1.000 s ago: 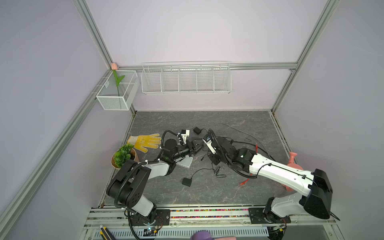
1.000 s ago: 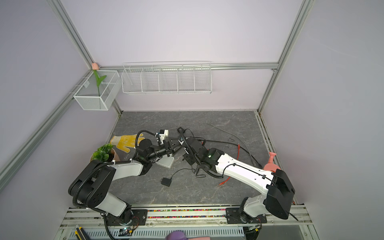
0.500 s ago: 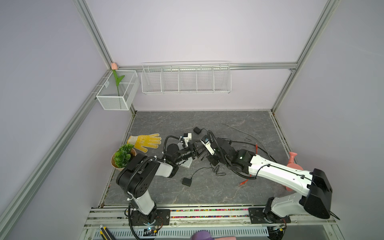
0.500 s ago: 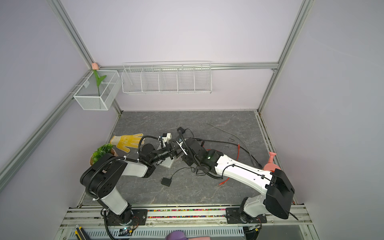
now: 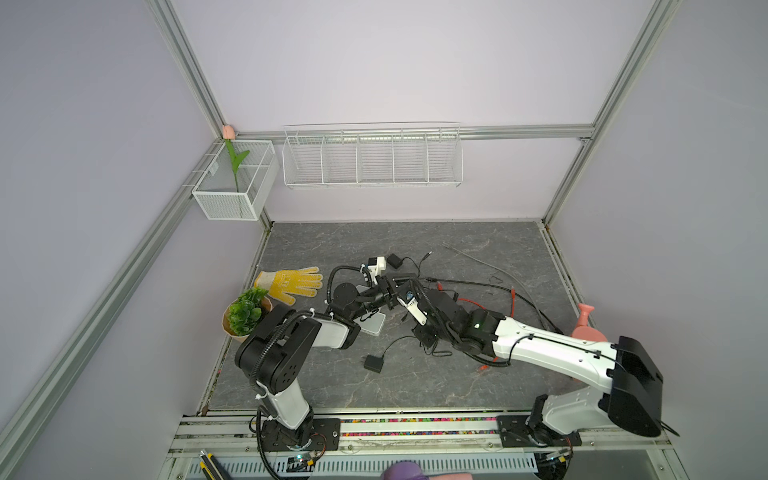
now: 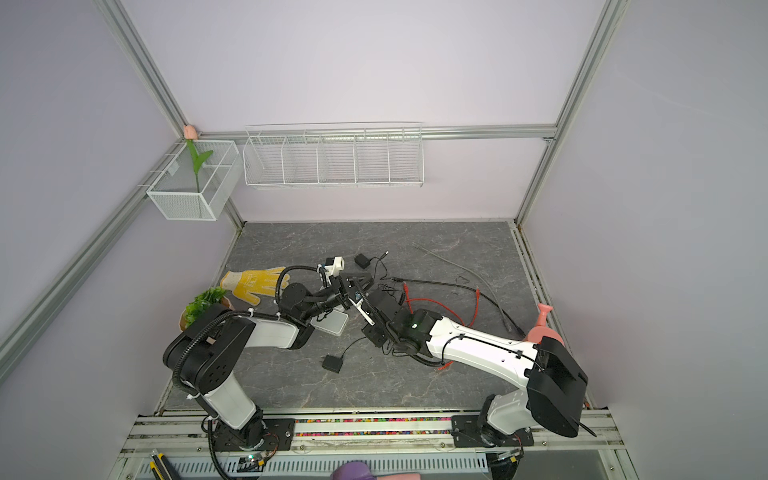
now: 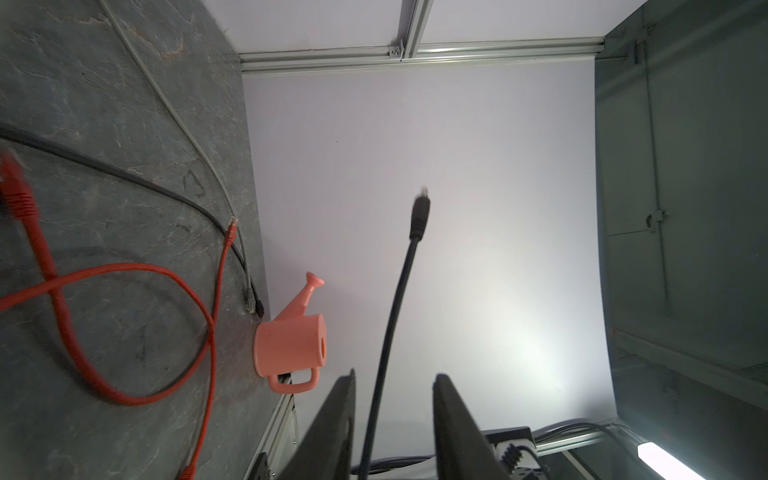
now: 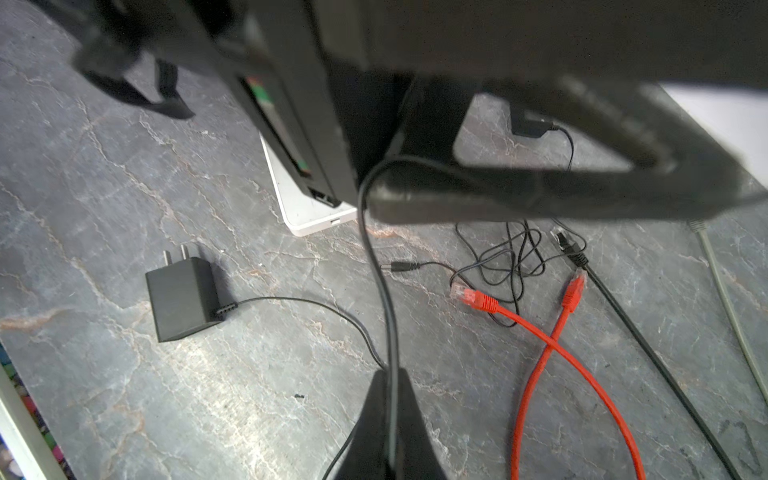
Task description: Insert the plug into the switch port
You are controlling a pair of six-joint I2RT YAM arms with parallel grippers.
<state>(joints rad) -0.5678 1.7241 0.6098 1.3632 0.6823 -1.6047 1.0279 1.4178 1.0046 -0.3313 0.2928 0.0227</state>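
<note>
In both top views, finds the left arm [image 5: 328,332] folded low: elbow up near the front rail, forearm running inward, wrist rolled sideways above the switch [image 5: 373,328]. Finds the right arm [image 5: 548,351] stretched long and low from the front right, wrist meeting the left one mid-floor. Places the switch flat on the grey marbled floor [image 5: 415,390], partly hidden under the left wrist. Around it, picks out an adapter [image 5: 374,362] nearer the front, a glove [image 5: 295,282] and plant [image 5: 245,309] by the left wall, and a can [image 5: 588,331] by the right wall. Higher up: lilac walls, aluminium frame, a wire rack [image 5: 372,166], a mesh basket [image 5: 226,203] with a tulip [image 5: 227,132].

From the left wrist, looks level across the floor to the wall. Shows the left gripper [image 7: 395,376] released, jaws apart, with the lead [image 7: 390,324] passing between them and a gap either side at the tips. Puts the plug [image 7: 419,216] in the air beyond the fingertips, against bare wall. Catches a red cable [image 7: 18,195] looped on the floor.

From the right wrist, looks down on the floor. Shows the right gripper [image 8: 390,376] clenched on the lead, then follows that lead up in front of the left gripper's dark body. Beneath that body, glimpses a corner of the switch, with the adapter lying near it, apart.
</note>
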